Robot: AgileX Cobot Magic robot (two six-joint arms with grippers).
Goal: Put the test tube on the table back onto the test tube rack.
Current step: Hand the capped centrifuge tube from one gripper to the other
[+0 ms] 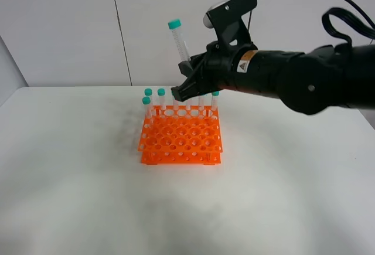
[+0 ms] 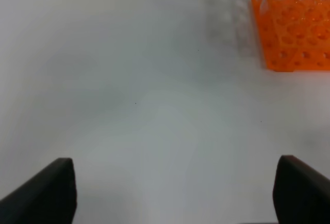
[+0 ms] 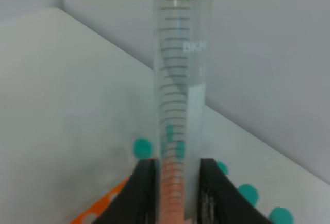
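Above the test tube rack [image 1: 180, 139], the right gripper [image 1: 183, 82] is pinching the test tube [image 1: 179, 41] tight. Next, the tube is probably needing a slow, straight drop into an empty hole.

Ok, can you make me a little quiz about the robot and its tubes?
1. True or false: the right fingers hold the test tube with its cap pointing down.
2. What colour is the test tube rack? A blue, B orange, C green.
3. Fill in: the left fingers are spread ____ over the bare table, holding nothing.

Key: 1 false, the cap points up. 2 B. 3 open.
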